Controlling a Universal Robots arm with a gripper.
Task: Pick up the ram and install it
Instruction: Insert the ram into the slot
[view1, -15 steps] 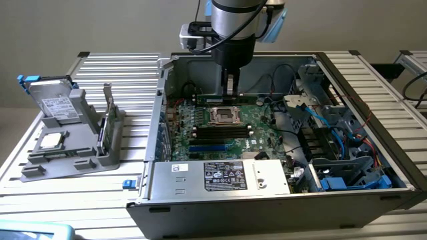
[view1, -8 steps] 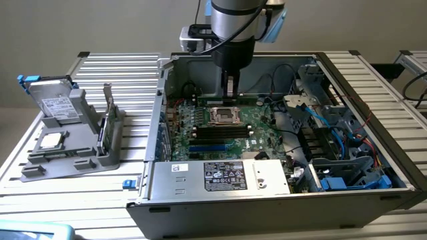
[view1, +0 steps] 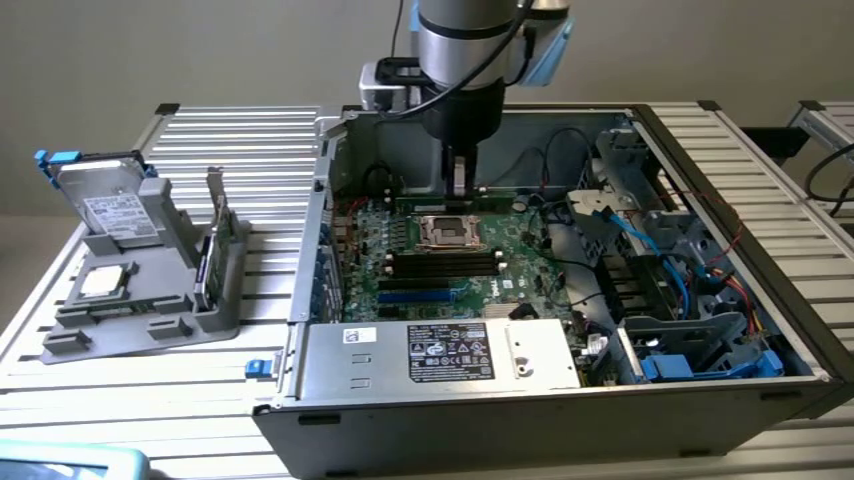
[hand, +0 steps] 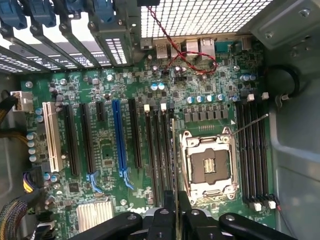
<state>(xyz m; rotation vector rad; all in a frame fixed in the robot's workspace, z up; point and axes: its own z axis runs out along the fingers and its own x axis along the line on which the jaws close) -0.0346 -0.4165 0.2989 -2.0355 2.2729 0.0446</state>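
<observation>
Item: thin dark green memory stick with a pale label, the ram, clenched between the closed fingers of the black two-finger gripper on the grey arm. Location: inside the open grey metal computer case, above the green motherboard; in the exterior view it sits at 12 o'clock of the square silver-framed processor socket. Orientation: the stick hangs from the gripper toward 6 o'clock. Its long axis appears to run level across the fingers rather than down along them, though this is hard to confirm. From the wrist it reads edge-on as a thin line between the socket and a bank of long black memory slots, just beside the nearest slot. Relation: in the exterior view another bank of slots lies at 6 o'clock of the socket, long axes running 9 to 3 o'clock, and the ram is not yet seated in any of them. Also present: at 9 o'clock of the case, well apart, a grey moulded tray holding a boxy grey drive with blue tabs and a square silver chip.
</observation>
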